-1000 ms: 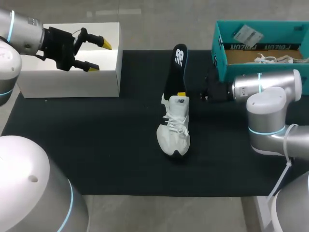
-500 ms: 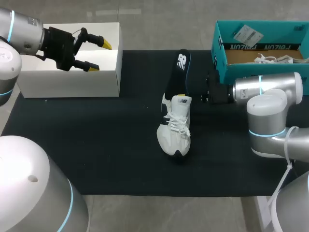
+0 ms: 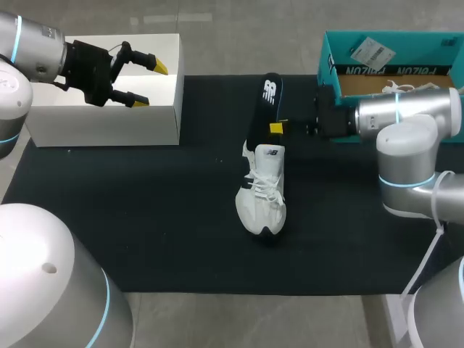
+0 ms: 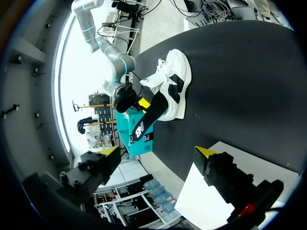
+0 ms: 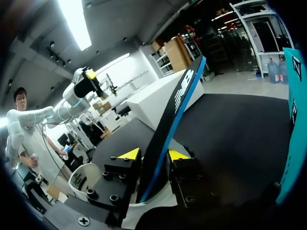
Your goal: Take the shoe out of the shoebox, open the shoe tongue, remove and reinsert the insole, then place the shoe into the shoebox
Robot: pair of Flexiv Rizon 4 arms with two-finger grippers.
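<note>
A white shoe (image 3: 262,192) lies on the black mat (image 3: 145,217), toe toward the near edge. A black insole (image 3: 264,101) sticks out of its opening and slants up and away. My right gripper (image 3: 276,128) comes in from the right at the insole's lower part. In the right wrist view this gripper (image 5: 153,154) is open, and the insole (image 5: 180,100) runs edge-on between its fingers. My left gripper (image 3: 145,83) hangs open and empty over the white box (image 3: 101,127) at the far left. From its wrist view (image 4: 159,151), the shoe (image 4: 173,79) and insole (image 4: 146,120) lie far ahead.
A teal shoebox (image 3: 330,80) stands at the far right of the mat, with another white shoe (image 3: 413,88) inside. My right arm lies along its front wall. The white box takes up the far left corner.
My right gripper has opened and shifted from the shoe's heel a little farther up along the insole. The insole's tip swayed right and came back. The left arm has not moved.
</note>
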